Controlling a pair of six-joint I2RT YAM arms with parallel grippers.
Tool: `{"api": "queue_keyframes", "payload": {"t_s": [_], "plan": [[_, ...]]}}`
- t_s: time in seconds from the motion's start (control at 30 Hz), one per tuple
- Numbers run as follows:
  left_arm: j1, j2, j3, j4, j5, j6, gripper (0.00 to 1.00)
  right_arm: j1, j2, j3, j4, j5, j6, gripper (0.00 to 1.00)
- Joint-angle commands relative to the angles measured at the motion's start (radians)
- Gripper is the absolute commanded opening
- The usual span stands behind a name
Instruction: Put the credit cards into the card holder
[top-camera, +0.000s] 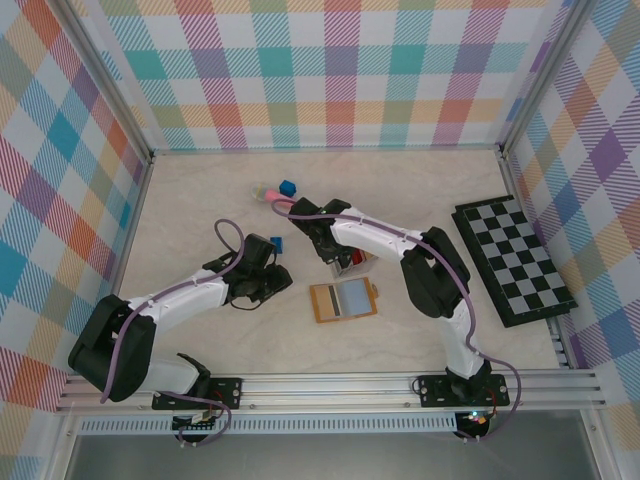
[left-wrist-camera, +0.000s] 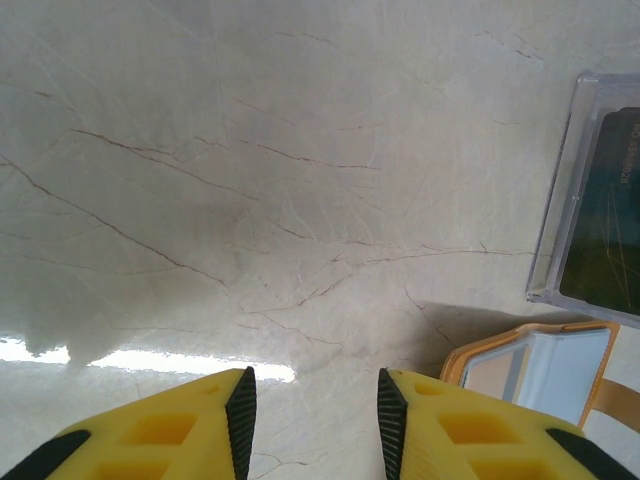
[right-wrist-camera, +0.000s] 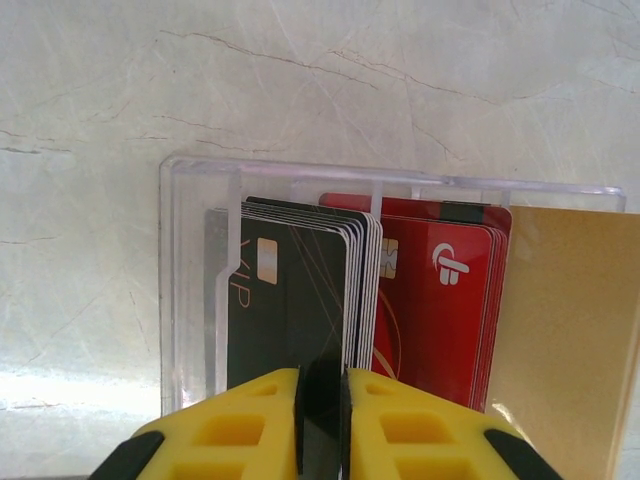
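Looks like the pick-up step: is still closing the right gripper (right-wrist-camera: 322, 385) on the near edge of one black card (right-wrist-camera: 290, 300) among the credit cards (right-wrist-camera: 440, 300), fanned in a clear tray (right-wrist-camera: 190, 250) ahead of the fingers. Holds the left gripper (left-wrist-camera: 312, 395) apart and empty, card holder (left-wrist-camera: 545, 365) just to its right. Next probably calls for drawing that one card free of its neighbours and over to the holder's slot.

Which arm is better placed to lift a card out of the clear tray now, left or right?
Right. The right gripper is closing on the edge of the black credit cards in the clear tray. The left gripper hangs open over bare table beside the card holder, holding nothing.
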Motion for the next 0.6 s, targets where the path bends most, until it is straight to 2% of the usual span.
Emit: {"api": "queue_keyframes", "payload": {"t_s": [0.0,0.3,0.57], "plan": [[0.012,-0.014,-0.012,-0.003,0.012,0.003,0.38,0.003,-0.036,0.017,-0.037,0.027,-0.012,0.16],[0.012,-0.016,-0.006,-0.019,0.012,0.009,0.38,0.002,-0.075,0.002,-0.030,0.025,-0.012,0.10],[0.012,-0.028,0.025,-0.012,0.050,0.023,0.38,-0.017,-0.199,-0.051,0.016,-0.112,0.019,0.02]]}}
